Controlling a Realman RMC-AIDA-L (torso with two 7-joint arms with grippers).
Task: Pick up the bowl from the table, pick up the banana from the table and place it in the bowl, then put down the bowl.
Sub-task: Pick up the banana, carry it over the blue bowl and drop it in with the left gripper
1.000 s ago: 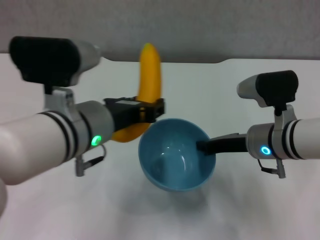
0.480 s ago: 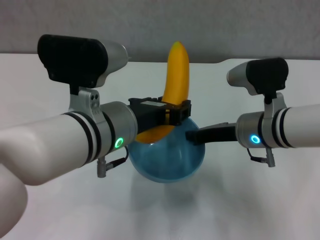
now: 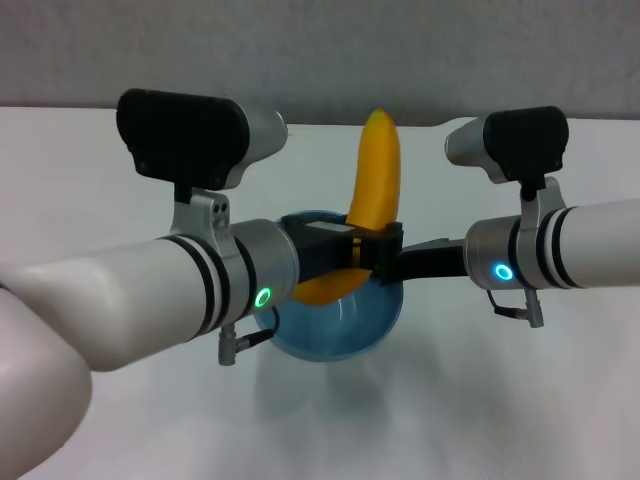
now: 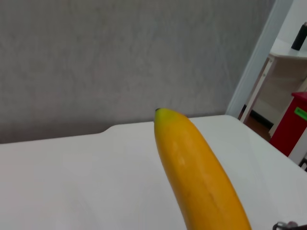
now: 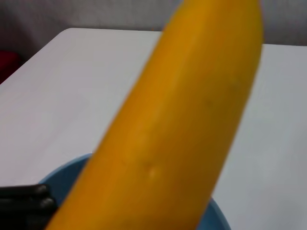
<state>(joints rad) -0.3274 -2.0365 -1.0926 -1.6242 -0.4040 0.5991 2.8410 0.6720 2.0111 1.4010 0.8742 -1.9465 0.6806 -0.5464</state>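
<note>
My left gripper (image 3: 358,247) is shut on the yellow-orange banana (image 3: 368,205), which stands nearly upright with its lower end above the light blue bowl (image 3: 335,325). My right gripper (image 3: 400,262) is shut on the bowl's right rim and holds the bowl above the white table (image 3: 90,180). The banana also fills the left wrist view (image 4: 199,172) and the right wrist view (image 5: 172,134), where the bowl's rim (image 5: 67,172) shows beneath it. Part of the bowl is hidden behind my left arm.
The table's far edge with its rounded notch (image 3: 320,122) runs along a grey wall. In the left wrist view a red box (image 4: 293,122) and a pale shelf (image 4: 288,62) stand beyond the table's far corner.
My left gripper has carried the banana to the right until it is over the bowl. My right gripper has lifted the bowl a little and drawn it left.
</note>
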